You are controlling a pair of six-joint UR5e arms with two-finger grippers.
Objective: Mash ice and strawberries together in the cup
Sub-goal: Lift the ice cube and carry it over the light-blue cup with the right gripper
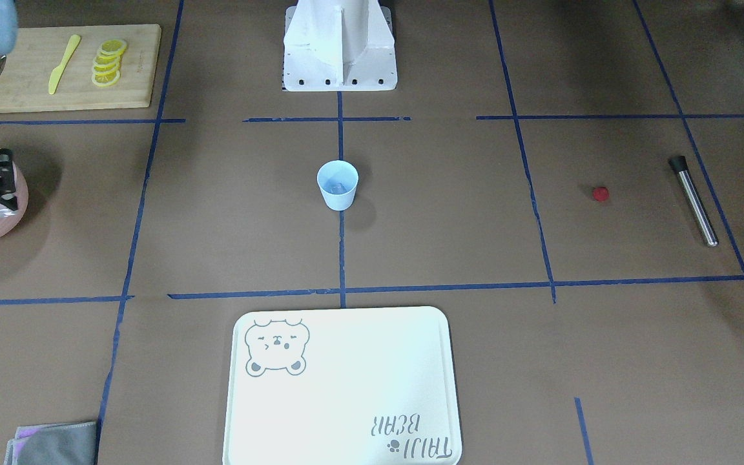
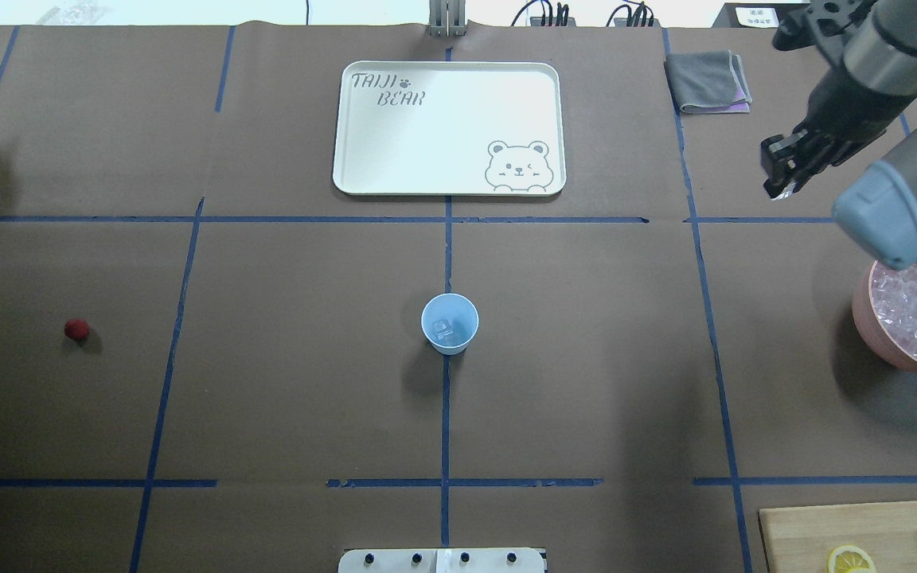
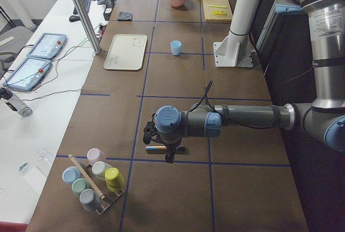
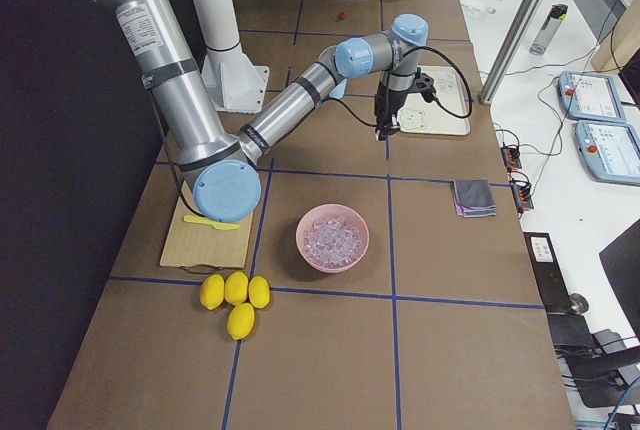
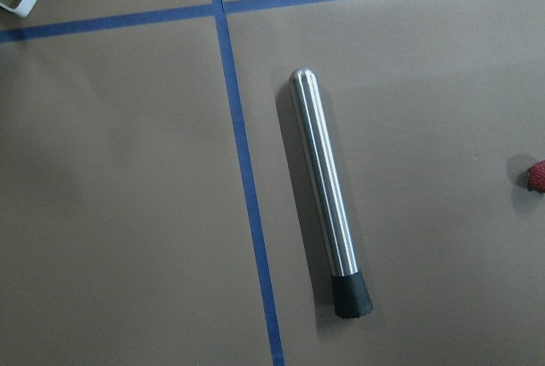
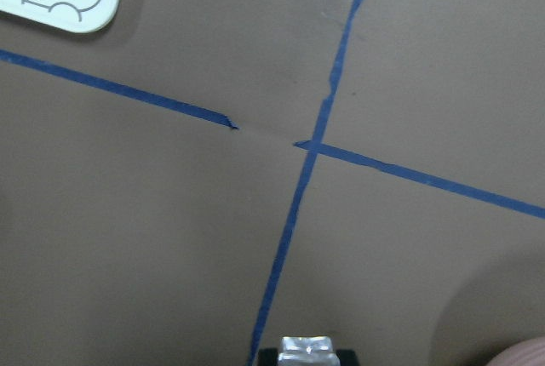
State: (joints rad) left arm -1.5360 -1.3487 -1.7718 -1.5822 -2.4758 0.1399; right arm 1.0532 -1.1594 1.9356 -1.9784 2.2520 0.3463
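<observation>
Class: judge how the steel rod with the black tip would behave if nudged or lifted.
The steel rod is a smooth cylinder lying flat, so it would probably roll sideways when nudged. Its polished surface looks slippery; the black tip likely grips better.

Brown table (image 2: pixel 267 398), blue tape grid (image 2: pixel 448 263); white bench (image 3: pixel 32 135) alongside.

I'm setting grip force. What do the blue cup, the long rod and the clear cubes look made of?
Cup: likely thin plastic, matte, evenly light blue. Rod: apparently brushed steel, given streaky lengthwise reflections; its black tip looks like rubber or plastic. Cubes: clear and glassy, real ice or acrylic, cannot tell.
</observation>
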